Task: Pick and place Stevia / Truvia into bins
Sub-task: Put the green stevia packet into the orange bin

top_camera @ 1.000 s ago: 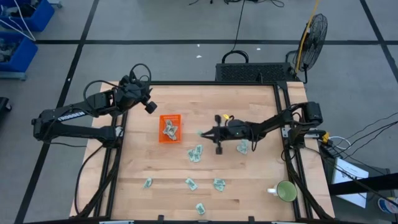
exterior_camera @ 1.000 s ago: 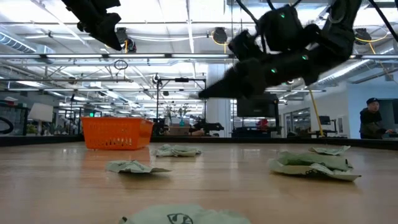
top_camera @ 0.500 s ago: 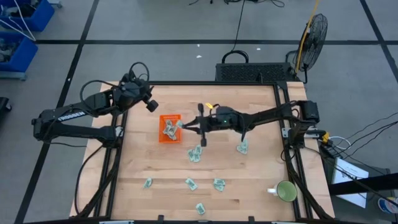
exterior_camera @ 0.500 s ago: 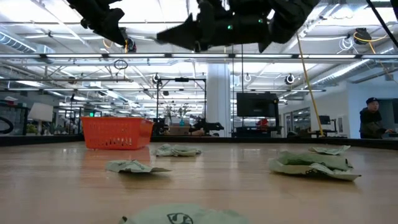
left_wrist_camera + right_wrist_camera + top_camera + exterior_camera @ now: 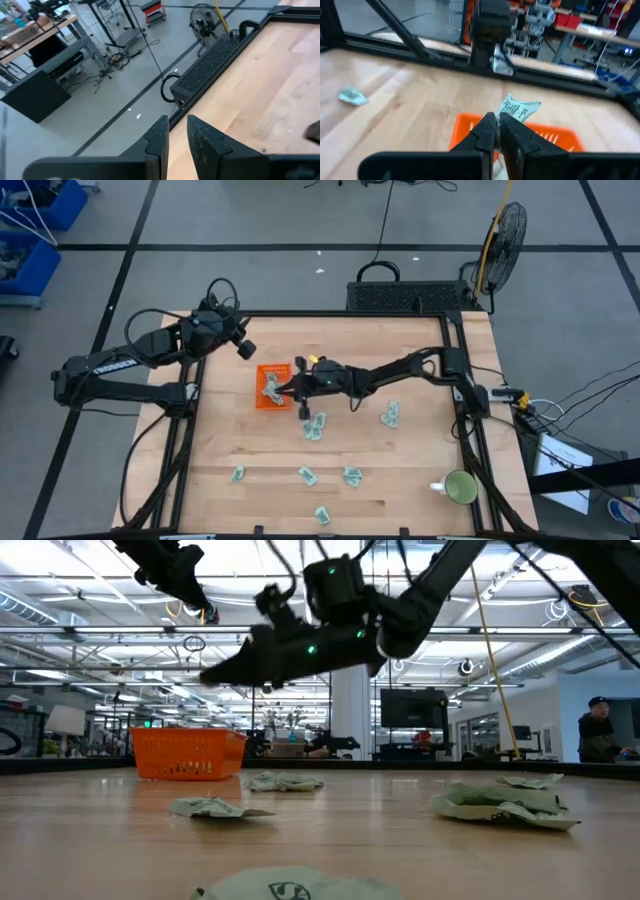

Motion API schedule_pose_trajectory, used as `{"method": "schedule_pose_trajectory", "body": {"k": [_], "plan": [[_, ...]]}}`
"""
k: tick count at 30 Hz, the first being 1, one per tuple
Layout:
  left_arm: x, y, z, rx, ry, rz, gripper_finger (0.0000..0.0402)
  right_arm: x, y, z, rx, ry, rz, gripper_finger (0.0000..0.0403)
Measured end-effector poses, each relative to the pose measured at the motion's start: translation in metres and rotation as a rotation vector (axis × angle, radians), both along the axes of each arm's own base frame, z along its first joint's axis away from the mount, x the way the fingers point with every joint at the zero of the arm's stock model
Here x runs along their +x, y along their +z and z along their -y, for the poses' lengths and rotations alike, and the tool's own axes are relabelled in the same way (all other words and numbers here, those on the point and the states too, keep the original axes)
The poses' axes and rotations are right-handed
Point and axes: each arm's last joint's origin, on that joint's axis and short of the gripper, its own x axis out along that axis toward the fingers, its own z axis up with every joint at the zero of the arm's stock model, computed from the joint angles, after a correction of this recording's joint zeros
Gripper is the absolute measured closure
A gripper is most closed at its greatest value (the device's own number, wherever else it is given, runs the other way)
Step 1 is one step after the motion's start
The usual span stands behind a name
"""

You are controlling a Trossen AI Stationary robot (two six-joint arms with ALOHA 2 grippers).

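The right tool (image 5: 283, 389) hangs over the orange bin (image 5: 262, 370), its fingers pinched on a sachet (image 5: 519, 108), while the left tool (image 5: 242, 350), nearly closed and empty, waits near the table's (image 5: 420, 470) far left corner and other sachets (image 5: 314, 427) lie toward the near edge.

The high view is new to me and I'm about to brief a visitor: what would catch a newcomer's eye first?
The bright orange bin near the table's middle stands out first, with the right gripper stretched across over its right edge, pinching a sachet. Next come the loose sachets scattered over the wooden table in front of the bin. The left gripper waits raised at the table's far left corner.
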Motion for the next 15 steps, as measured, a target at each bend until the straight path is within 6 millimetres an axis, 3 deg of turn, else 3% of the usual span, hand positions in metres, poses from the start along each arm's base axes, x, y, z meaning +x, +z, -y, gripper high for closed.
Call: {"method": "schedule_pose_trajectory", "body": {"k": [7, 15], "plan": [[0.000, 0.000, 0.000, -0.013, -0.019, 0.005, 0.0325, 0.010, -0.027, 0.006, 0.009, -0.010, -0.074, 0.0382], [0.001, -0.001, 0.001, -0.049, -0.039, 0.027, 0.0325, 0.009, -0.027, 0.014, 0.037, -0.033, -0.093, 0.0355]]}}
